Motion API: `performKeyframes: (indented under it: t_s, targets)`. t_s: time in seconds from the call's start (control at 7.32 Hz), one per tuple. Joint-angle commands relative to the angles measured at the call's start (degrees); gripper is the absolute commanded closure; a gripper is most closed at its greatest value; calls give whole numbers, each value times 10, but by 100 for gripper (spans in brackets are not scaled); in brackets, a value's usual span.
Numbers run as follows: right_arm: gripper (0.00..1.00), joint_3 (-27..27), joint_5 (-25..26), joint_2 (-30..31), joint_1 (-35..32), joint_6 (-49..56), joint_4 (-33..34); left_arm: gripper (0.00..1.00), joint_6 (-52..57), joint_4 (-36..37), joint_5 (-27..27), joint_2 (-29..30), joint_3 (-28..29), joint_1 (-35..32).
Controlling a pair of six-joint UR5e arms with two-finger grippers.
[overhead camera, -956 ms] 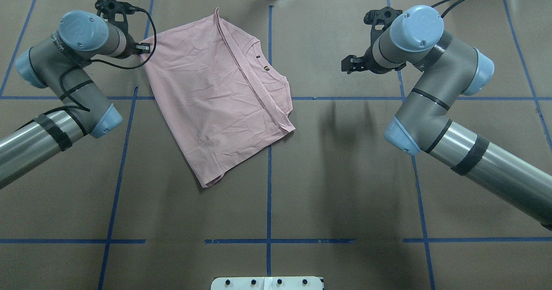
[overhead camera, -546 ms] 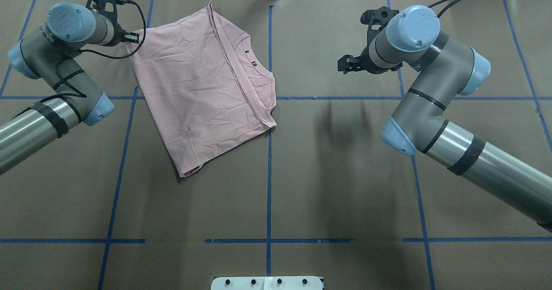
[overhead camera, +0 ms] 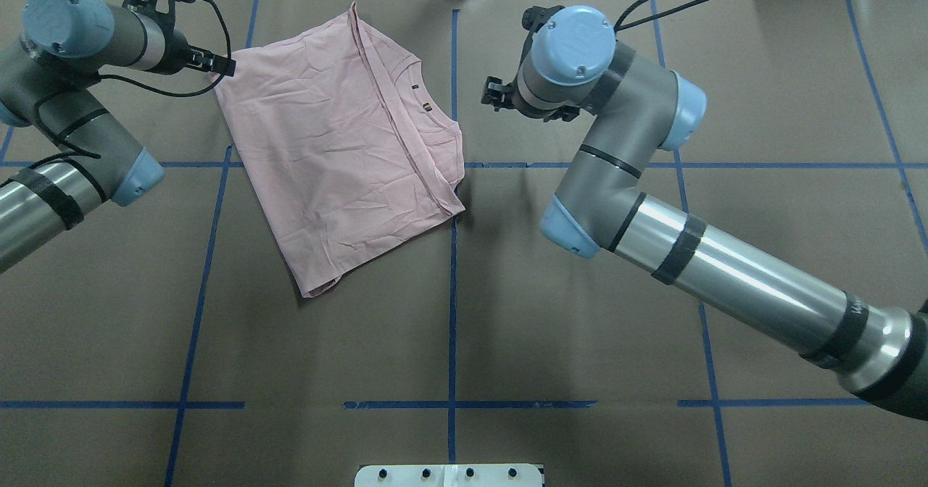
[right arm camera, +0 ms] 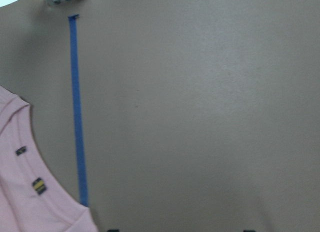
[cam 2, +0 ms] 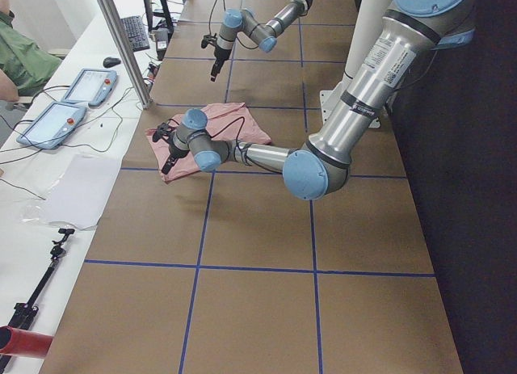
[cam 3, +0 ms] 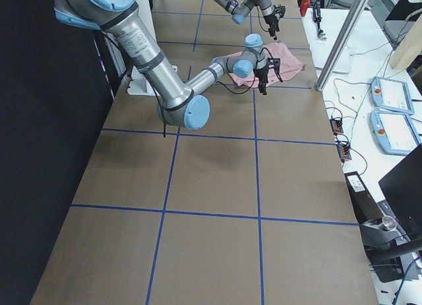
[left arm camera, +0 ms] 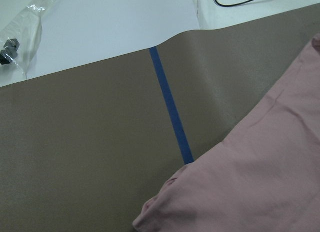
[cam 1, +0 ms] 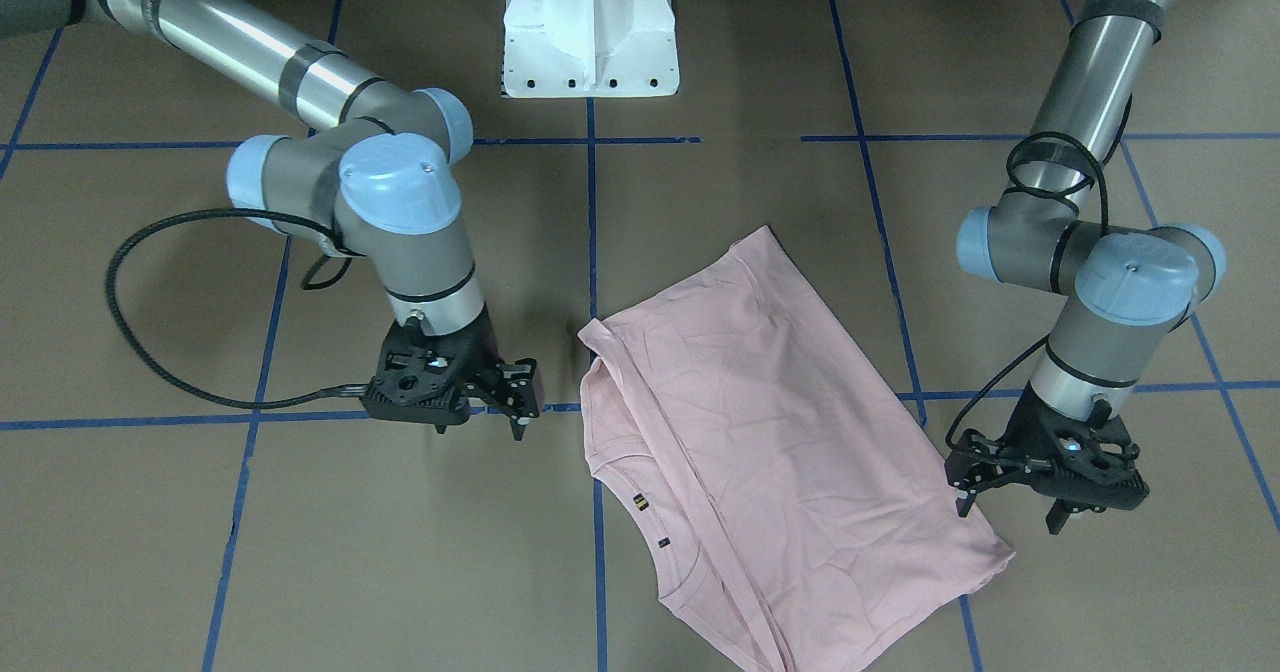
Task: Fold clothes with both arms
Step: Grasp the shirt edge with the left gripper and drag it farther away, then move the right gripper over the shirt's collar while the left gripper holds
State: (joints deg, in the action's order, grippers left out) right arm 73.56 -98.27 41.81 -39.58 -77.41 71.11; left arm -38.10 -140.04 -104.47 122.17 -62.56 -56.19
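– Checking fingers first: my right gripper [cam 1: 515, 397] looks parted and holds nothing. It hangs over bare table [overhead camera: 580, 327], just across a blue tape line [overhead camera: 452, 74] from the collar [overhead camera: 438, 121]. My left gripper [cam 1: 972, 477] also looks parted and empty, right beside the far left corner [overhead camera: 220, 75] of the T-shirt [overhead camera: 341, 146].

– And the shirt itself?

– It lies flat on the brown cover, left of centre in the overhead view and turned at an angle. A lengthwise fold ridge [overhead camera: 406, 110] runs from its far edge to its near right corner. I see no print on the upper face.

– How will it handle?

– I'd expect light, limp, thin cloth. It should drape and drag, and the two layers may slide apart. I'd pinch corners or hem low against the table, through both layers, one arm per corner, and lift both together.

– Any bin or basket for it?

– I see none in these views. Off the table there are only pendant tablets and other gear on the side bench.
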Motion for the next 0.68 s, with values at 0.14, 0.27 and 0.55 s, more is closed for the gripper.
performKeyframes:
  t_s: [0.14, 0.27, 0.55]
  targets:
    - [34, -129, 31, -91, 33, -64, -34, 0, 1, -1, -3, -3, -6, -1]
    - [34, -159, 31, -109, 41, -62, -33, 0, 1, 0, -3, -4, -6, -1]
    - [33, -177, 38, -112, 49, -35, -30, 0, 1, 0, -3, -3, -6, -1]
